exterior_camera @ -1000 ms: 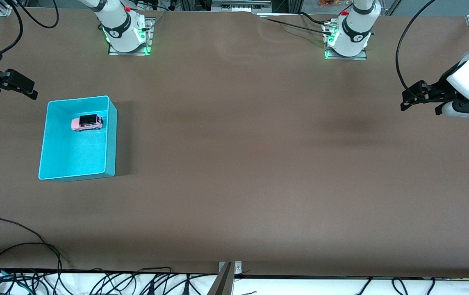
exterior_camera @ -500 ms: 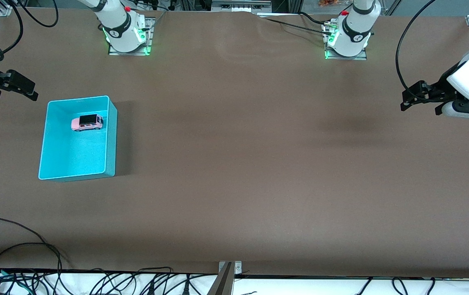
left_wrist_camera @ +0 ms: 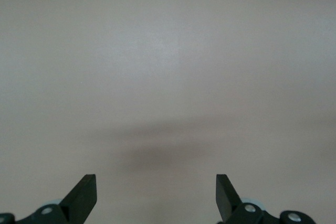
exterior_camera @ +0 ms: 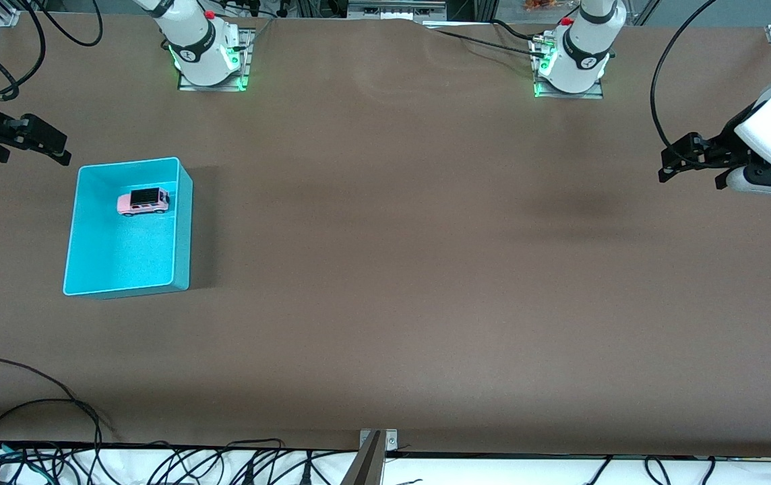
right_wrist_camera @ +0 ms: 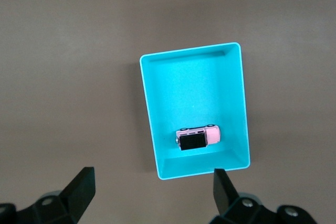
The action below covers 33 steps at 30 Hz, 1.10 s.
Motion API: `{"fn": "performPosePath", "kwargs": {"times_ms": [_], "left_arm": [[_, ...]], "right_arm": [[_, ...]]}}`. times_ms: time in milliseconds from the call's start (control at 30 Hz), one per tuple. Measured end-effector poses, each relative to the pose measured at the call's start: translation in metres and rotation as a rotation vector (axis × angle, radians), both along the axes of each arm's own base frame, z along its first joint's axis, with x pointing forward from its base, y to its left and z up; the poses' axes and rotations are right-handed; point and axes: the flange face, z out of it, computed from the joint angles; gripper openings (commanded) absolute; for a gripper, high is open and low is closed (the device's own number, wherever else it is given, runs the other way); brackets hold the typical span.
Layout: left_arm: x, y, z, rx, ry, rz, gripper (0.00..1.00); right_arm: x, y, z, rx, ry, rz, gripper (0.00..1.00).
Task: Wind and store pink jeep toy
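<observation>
The pink jeep toy (exterior_camera: 143,201) stands on its wheels inside the turquoise bin (exterior_camera: 183,236), near the bin's wall that is farther from the front camera. My right gripper (exterior_camera: 55,149) is open and empty, up over the table beside the bin at the right arm's end. Its wrist view looks down on the bin (right_wrist_camera: 189,52) with the jeep (right_wrist_camera: 198,138) in it, past its spread fingertips (right_wrist_camera: 84,184). My left gripper (exterior_camera: 690,180) is open and empty over bare table at the left arm's end. Its wrist view shows only its fingertips (left_wrist_camera: 84,192) and table.
The two arm bases (exterior_camera: 207,50) (exterior_camera: 571,57) stand along the table's edge farthest from the front camera. Loose black cables (exterior_camera: 42,404) and a metal bracket (exterior_camera: 375,444) lie along the edge nearest the camera. Brown table spreads between bin and left gripper.
My right gripper has shifted slightly toward the bin. The left arm, the bin and the jeep have not moved.
</observation>
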Motion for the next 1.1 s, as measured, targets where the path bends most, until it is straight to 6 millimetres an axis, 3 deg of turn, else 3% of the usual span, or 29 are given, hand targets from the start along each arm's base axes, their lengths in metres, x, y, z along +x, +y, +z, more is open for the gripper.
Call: {"fn": "performPosePath", "kwargs": {"times_ms": [1100], "left_arm": [[0.0001,0.0001,-0.0002,0.0,0.0,0.0,1.0]], "right_arm": [[0.0039,0.0086,-0.0085,-0.001,0.015,0.016,1.0]]}}
